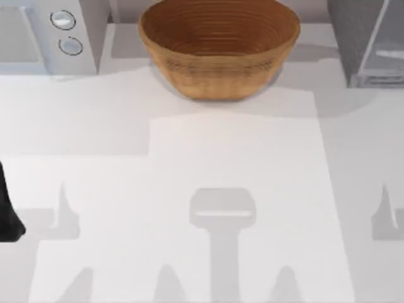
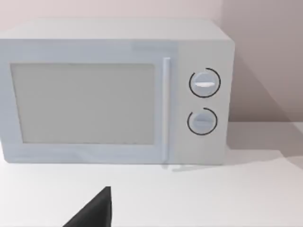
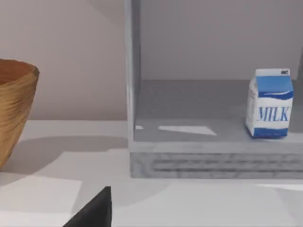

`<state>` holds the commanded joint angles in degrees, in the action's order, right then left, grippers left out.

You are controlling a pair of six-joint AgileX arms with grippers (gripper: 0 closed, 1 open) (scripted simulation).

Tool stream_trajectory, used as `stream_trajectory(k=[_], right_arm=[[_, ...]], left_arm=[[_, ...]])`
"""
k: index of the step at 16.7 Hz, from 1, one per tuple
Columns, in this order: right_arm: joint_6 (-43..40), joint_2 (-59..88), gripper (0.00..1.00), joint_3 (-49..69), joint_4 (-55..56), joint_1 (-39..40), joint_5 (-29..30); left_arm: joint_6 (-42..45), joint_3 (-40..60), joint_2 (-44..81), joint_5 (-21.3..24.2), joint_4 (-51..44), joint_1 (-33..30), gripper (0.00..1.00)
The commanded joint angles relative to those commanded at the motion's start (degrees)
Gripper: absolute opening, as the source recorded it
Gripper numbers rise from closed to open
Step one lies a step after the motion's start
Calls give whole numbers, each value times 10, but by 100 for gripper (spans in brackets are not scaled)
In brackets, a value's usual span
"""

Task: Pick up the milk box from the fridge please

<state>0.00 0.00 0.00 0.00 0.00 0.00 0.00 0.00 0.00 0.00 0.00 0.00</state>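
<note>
The milk box [image 3: 269, 103], a small blue-and-white carton marked MILK, stands upright on the grey floor inside the fridge [image 3: 133, 94]. In the top view the fridge [image 1: 365, 41] is the dull-grey cabinet at the far right corner, with a pale translucent panel. A dark part of my right gripper [image 3: 94, 210] shows in the right wrist view, well short of the fridge and apart from the carton. My left gripper [image 2: 94, 210] hangs before the white microwave, and a dark piece of the left arm [image 1: 9, 208] sits at the table's left edge.
A woven basket [image 1: 218, 47] stands at the back centre, just left of the fridge, and its side [image 3: 14, 109] also appears in the right wrist view. A white microwave [image 1: 47, 35] with two round knobs [image 2: 203, 101] occupies the back left. The tabletop [image 1: 233, 189] is pale.
</note>
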Motion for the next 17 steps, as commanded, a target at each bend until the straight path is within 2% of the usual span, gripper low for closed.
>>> stream_trajectory(k=[4,7,11,17], right_arm=[[0,17,100,2,18,-6,-7],[2,89,100,12,90,-31,-32],[4,264,100,31,253,-84,-83],[9,608,100,55,537,-178,-173]], left_arm=[[0,0,0,0,0,0,100],[0,0,0,0,0,0,100],[0,0,0,0,0,0,100],[0,0,0,0,0,0,100]])
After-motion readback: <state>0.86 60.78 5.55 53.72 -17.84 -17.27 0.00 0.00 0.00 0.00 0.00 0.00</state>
